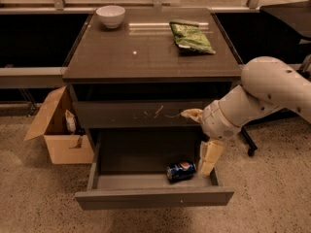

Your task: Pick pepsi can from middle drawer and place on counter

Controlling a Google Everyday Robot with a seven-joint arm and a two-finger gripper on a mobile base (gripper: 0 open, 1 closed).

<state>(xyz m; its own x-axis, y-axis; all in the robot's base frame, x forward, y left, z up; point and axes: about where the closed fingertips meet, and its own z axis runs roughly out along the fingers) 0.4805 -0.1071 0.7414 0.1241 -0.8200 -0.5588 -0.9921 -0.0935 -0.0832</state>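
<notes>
Pepsi can [181, 171]: small, blue, on its side, lower centre in shallow grey drawer [150, 197].
End effector [195, 143]: cream fingers apart, just right.
Approach: straddle can's sides.

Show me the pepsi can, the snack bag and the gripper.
pepsi can [181, 171]: camera view, its blue side.
snack bag [190, 37]: camera view, bag's centre.
gripper [196, 142]: camera view, between its open fingertips, just right of the can.
</notes>
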